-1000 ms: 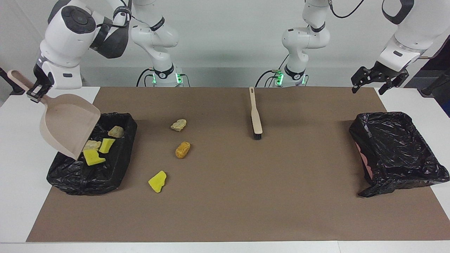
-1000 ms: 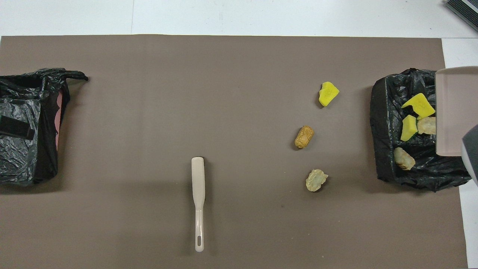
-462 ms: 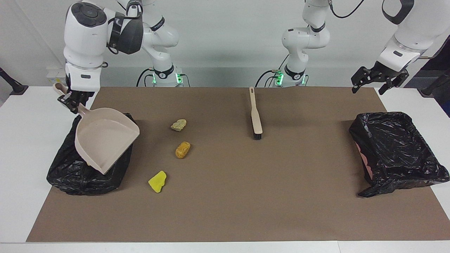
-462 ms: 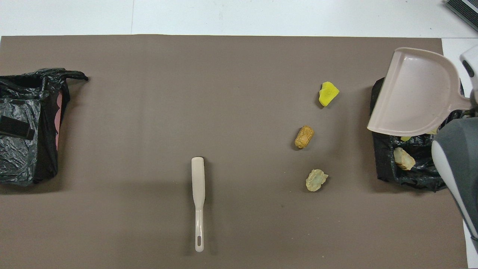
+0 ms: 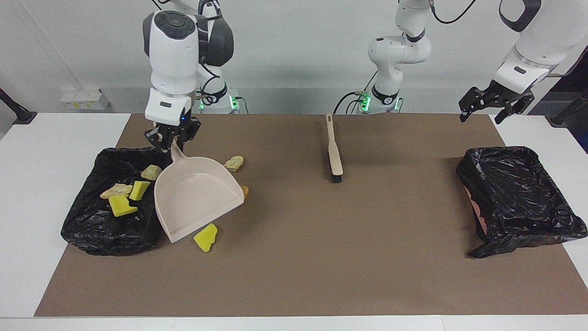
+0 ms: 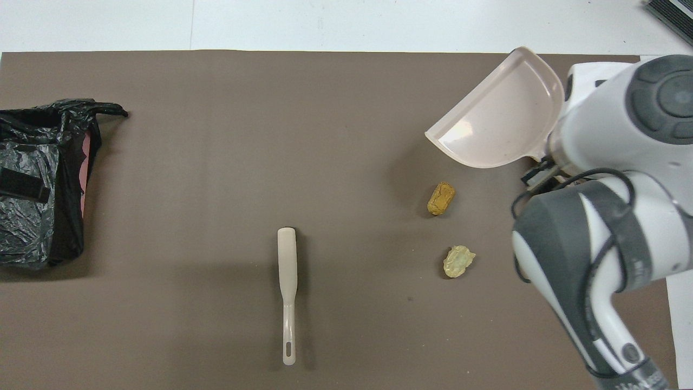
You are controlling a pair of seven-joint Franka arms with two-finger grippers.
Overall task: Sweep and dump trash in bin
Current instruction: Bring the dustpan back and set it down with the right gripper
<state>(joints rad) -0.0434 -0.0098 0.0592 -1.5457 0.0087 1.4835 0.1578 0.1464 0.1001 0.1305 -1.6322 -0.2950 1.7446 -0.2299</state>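
We are gripping the dustpan [image 5: 195, 200] by its handle with our right gripper [image 5: 171, 138], fingers pinched on it, carrying it tilted over the mat [image 5: 321, 257] just beside the bin [image 5: 92, 230] at the right arm's end. Four scraps [image 5: 123, 205] are lying inside that bin; three scraps [image 6: 458, 261] are lying loose on the mat near the pan. Our left gripper [image 5: 495, 106] is waiting, spread wide, above the second bin [image 5: 519, 197]. The brush [image 5: 334, 151] is lying mid-mat, open mat around it.

I see a beige dustpan [image 5: 195, 195], yellow and tan trash [image 5: 123, 205] in the black-lined bin [image 5: 92, 225], brown mat [image 5: 321, 257].
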